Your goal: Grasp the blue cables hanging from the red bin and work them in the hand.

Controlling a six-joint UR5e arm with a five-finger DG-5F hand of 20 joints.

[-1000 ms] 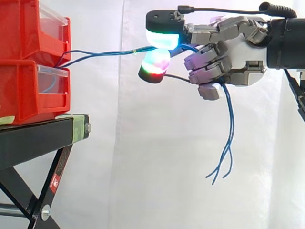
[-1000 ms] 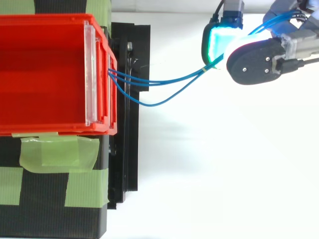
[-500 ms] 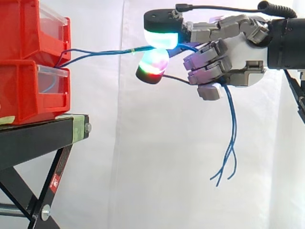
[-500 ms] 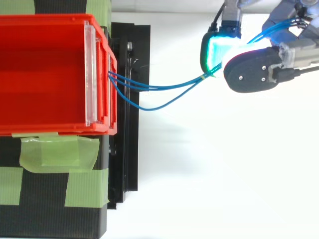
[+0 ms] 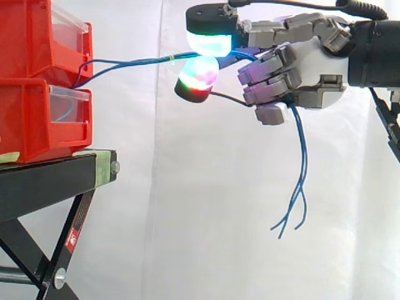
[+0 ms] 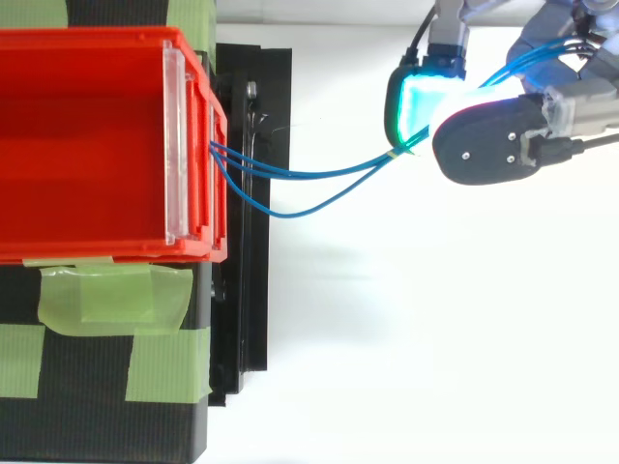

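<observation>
three blue cables point(image 5: 131, 60) from the red bin point(image 5: 31, 37), pinched between glowing fingertips point(image 5: 209, 42) of the level hand point(image 5: 312, 69)

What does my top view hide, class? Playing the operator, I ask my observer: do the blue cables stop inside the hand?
Observer: No. From the side, the blue cables pass through the hand and their loose ends dangle below it.
Operator: Where do they leave the bins?
Observer: At the front of the lower red bin, near its top, below an upper red bin.
Operator: How are they held?
Observer: Pinched between two glowing pads, one above the other.
</observation>
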